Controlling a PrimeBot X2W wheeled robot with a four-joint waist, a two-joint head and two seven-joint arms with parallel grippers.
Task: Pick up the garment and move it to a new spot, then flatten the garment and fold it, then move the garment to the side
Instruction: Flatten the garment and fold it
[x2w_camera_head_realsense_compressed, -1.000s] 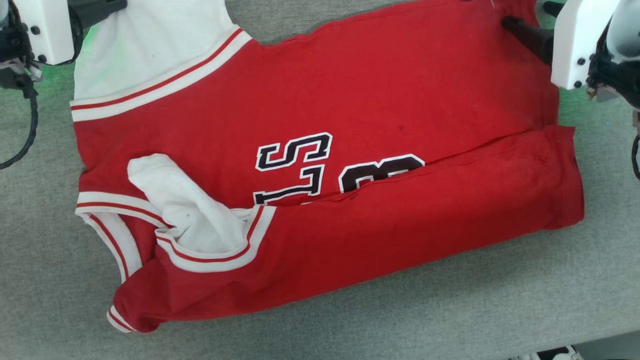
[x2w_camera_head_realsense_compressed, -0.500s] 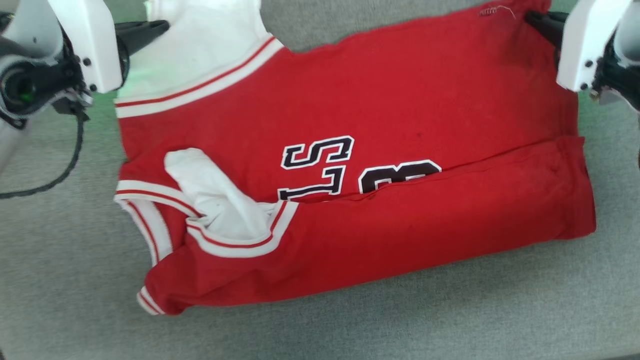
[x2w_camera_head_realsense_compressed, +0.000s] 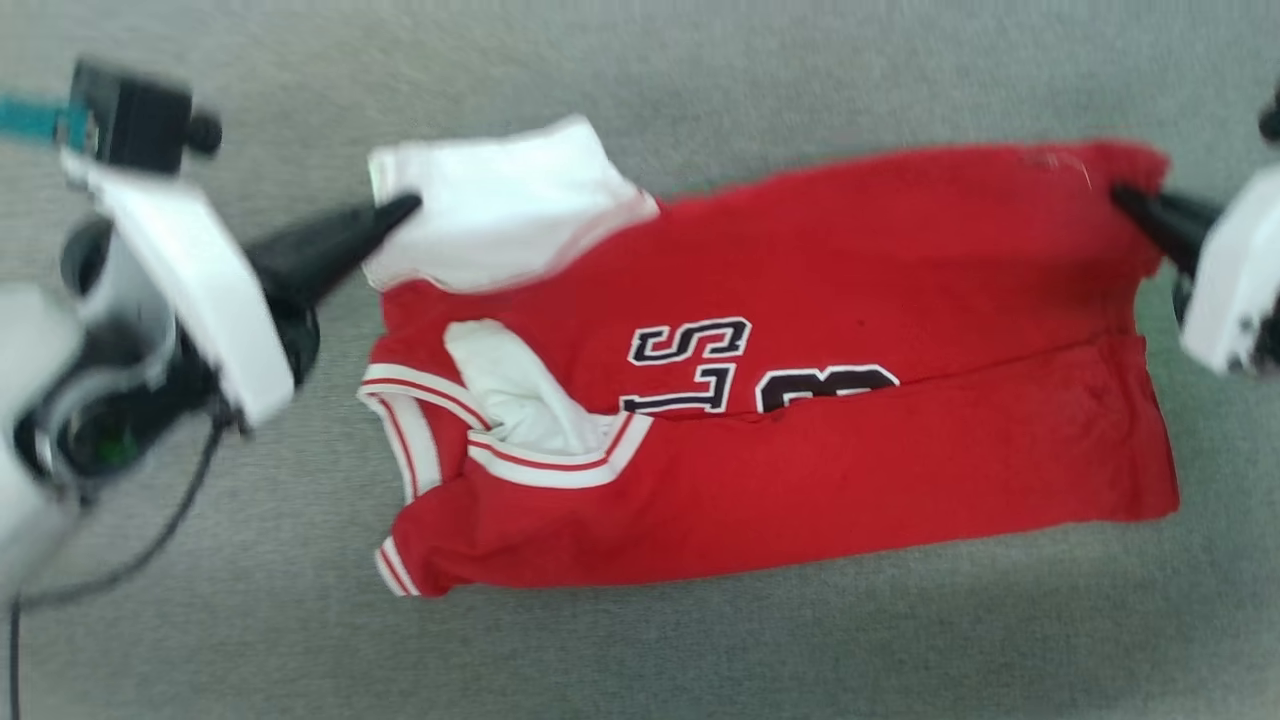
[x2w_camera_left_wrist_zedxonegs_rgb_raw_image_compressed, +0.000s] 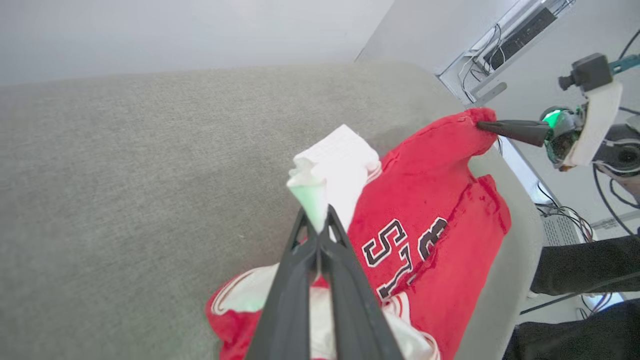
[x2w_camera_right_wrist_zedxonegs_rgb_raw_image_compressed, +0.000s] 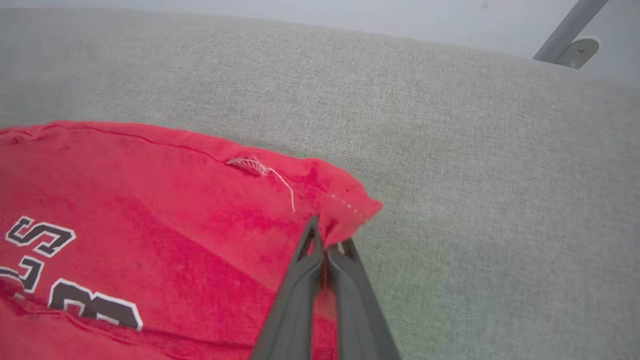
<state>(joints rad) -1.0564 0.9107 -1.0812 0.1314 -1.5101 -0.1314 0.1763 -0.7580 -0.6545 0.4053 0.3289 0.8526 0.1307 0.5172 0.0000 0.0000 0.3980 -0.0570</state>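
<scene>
The garment (x2w_camera_head_realsense_compressed: 820, 300) is a bright red jersey with black-and-white lettering, white lining and striped trim, lying partly folded on the grey table (x2w_camera_head_realsense_compressed: 700, 660). My left gripper (x2w_camera_head_realsense_compressed: 405, 208) is shut on its far-left white corner (x2w_camera_left_wrist_zedxonegs_rgb_raw_image_compressed: 330, 170), which is lifted. My right gripper (x2w_camera_head_realsense_compressed: 1125, 195) is shut on the far-right red corner (x2w_camera_right_wrist_zedxonegs_rgb_raw_image_compressed: 345, 215). In the left wrist view the garment (x2w_camera_left_wrist_zedxonegs_rgb_raw_image_compressed: 430, 210) drapes toward the table edge, and the right gripper (x2w_camera_left_wrist_zedxonegs_rgb_raw_image_compressed: 482, 126) shows pinching its corner. The near half lies folded over the lettering (x2w_camera_head_realsense_compressed: 720, 365).
Grey fabric covers the table (x2w_camera_right_wrist_zedxonegs_rgb_raw_image_compressed: 450, 125) all around the garment. In the left wrist view the table's edge (x2w_camera_left_wrist_zedxonegs_rgb_raw_image_compressed: 520, 260) runs down the right, with cables, equipment (x2w_camera_left_wrist_zedxonegs_rgb_raw_image_compressed: 525, 30) and a dark-clothed person's limb (x2w_camera_left_wrist_zedxonegs_rgb_raw_image_compressed: 580, 270) beyond it.
The head view has pulled back and shifted. My right gripper has shut on the red corner. Both far corners now rise off the table and the white flap bends over.
</scene>
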